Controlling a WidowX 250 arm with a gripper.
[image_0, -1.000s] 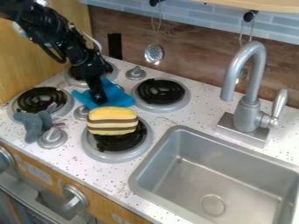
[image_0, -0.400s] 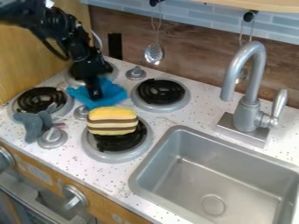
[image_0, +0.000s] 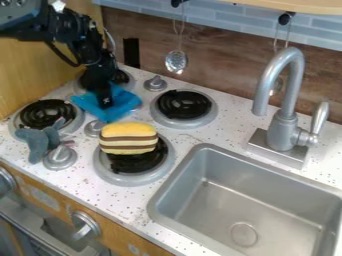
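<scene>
Touching blue cloth (image_0: 123, 103) between burners (image_0: 184, 104)

A fixed, slanted view from above the counter's front side.
The camera looks down across the speckled counter (image_0: 234, 122) toward the brown backsplash (image_0: 217, 75), turned toward the back-left corner by the wooden side panel (image_0: 30, 70). It stands near enough for the stove burners (image_0: 184, 105) and sink (image_0: 214, 205) to take up most of the frame, with the oven front (image_0: 117, 232) cut off at lower left.
</scene>
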